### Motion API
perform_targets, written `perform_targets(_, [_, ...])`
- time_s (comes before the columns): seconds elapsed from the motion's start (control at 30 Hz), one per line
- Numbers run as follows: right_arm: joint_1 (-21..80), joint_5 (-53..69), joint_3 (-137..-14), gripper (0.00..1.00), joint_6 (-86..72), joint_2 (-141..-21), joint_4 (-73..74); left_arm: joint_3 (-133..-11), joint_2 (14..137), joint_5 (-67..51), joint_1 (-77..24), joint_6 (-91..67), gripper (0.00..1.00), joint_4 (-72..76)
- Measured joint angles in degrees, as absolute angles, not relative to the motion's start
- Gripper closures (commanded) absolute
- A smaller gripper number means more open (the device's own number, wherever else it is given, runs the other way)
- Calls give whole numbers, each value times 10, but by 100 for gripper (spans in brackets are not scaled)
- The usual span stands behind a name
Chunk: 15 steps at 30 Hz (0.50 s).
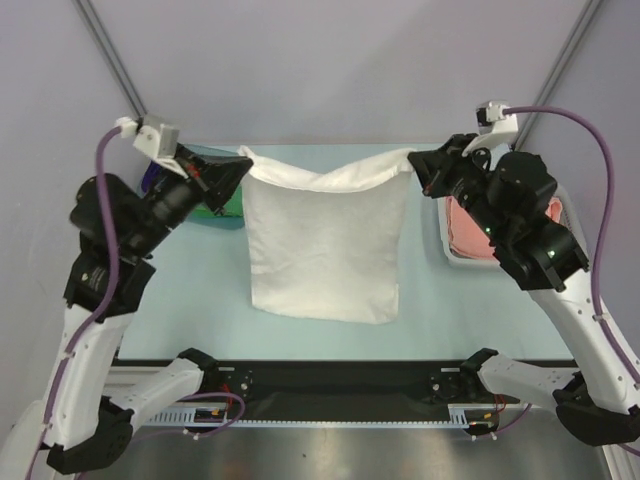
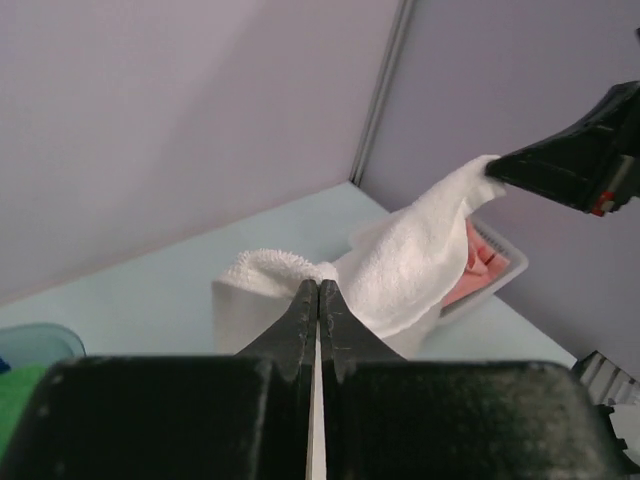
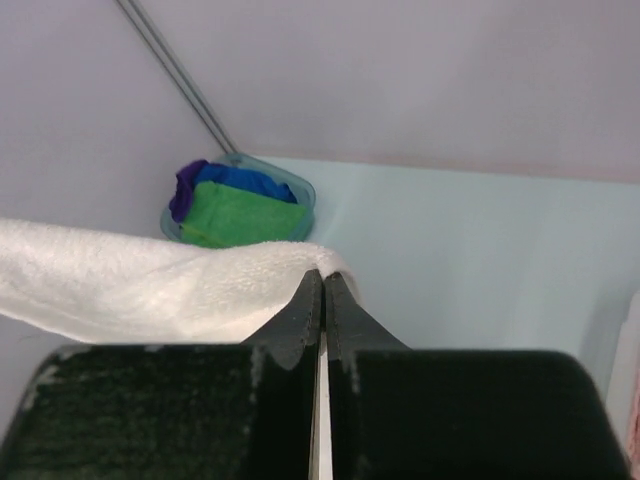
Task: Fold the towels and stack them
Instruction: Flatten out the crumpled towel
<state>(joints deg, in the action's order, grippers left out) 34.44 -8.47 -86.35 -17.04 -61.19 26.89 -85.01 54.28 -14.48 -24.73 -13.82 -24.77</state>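
White towel point(image 1: 325, 240) hangs spread between both arms over the middle of the table point(image 1: 180, 300). The left gripper point(image 1: 243, 165) is clenched on one top corner, the right gripper point(image 1: 416, 162) on the other. The folding seems at its start; next the soft, thick terry rectangle should be lowered flat, without wrinkles.

White-and-black arms point(image 1: 85, 350), purple cables point(image 1: 545, 109), black fingers point(image 2: 296, 320).
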Motion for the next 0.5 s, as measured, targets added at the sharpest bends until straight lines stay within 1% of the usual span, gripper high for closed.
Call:
perform_targets(0.23, [346, -62, -937, 100, -138, -587, 254, -934, 509, -199, -248, -123, 100, -203])
perform_targets(0.5, [352, -1, -1026, 100, -124, -572, 211, -1025, 514, -259, -249, -120, 100, -133])
